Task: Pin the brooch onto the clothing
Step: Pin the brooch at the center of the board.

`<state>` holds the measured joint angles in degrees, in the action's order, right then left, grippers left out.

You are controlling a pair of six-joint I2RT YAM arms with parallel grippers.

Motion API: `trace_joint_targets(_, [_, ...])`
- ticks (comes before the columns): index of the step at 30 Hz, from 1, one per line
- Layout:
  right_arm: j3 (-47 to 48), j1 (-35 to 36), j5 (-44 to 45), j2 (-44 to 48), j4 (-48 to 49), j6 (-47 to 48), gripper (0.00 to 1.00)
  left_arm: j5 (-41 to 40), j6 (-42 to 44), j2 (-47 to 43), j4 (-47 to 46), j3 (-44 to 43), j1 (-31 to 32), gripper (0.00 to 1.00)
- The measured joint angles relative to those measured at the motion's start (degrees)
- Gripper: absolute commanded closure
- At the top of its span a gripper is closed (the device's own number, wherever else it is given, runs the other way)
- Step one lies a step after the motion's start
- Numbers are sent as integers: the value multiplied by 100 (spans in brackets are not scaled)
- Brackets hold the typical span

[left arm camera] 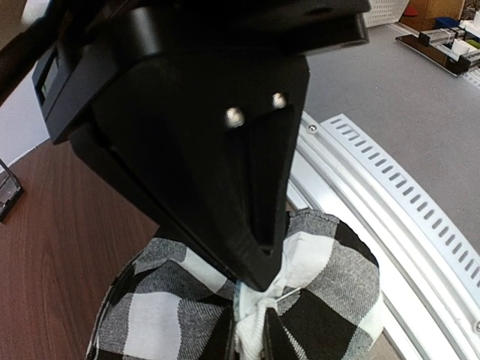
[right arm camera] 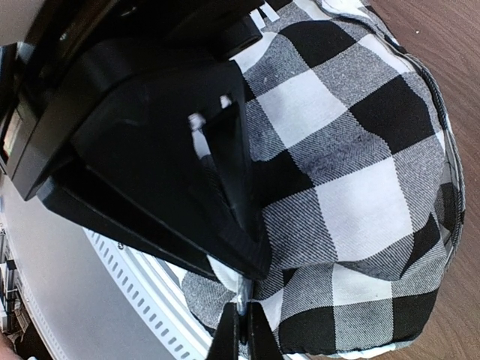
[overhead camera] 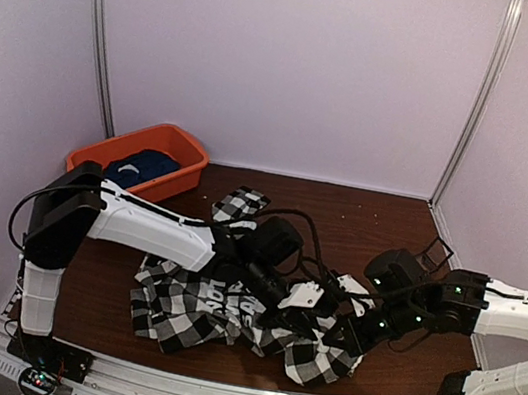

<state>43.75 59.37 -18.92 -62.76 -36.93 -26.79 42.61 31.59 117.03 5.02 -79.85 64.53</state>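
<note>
Evidently shirt point(overhead camera: 173, 316) lettering unreadable (crumpled); brown table point(overhead camera: 382, 217), white walls point(overhead camera: 297, 61). Left gripper point(left arm camera: 261, 283) pinches shirt; right gripper point(right arm camera: 240, 334) closed.

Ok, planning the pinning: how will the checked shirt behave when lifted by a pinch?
Probably floppy: the checked shirt lies crumpled in folds. Likely bunches around a pinch, as cloth puckers at the left gripper. Thin woven cloth, so probably light.

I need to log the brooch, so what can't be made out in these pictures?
Brooch: not identifiable in any view; the arms cover the middle of the checked shirt from above.
Left pincer: all but the tips cut off by the bottom edge, left wrist view.
Right pincer: all but the tips cut off by the bottom edge, right wrist view.
Navy garment: its mark too small to read, top view.
</note>
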Motion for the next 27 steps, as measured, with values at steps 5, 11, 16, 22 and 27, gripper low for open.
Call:
trace_joint_targets(5, [61, 0, 107, 42, -105, 39, 95, 0, -17, 2, -7, -39, 0, 100])
trace_joint_targets(11, [70, -26, 337, 334, -151, 11, 76, -11, -356, 9, -125, -46, -11, 100])
trace_joint_targets(16, [59, -63, 533, 743, -66, -46, 60, -24, -994, 52, -382, -39, -46, 100])
trace_joint_targets(22, [-103, -66, 752, 1416, 197, -52, 56, -35, -2094, 55, -1300, 293, -142, 100])
trace_joint_targets(27, [-599, -70, 1043, 2149, 522, -28, 54, -31, -2896, 55, -1937, 590, -155, 100])
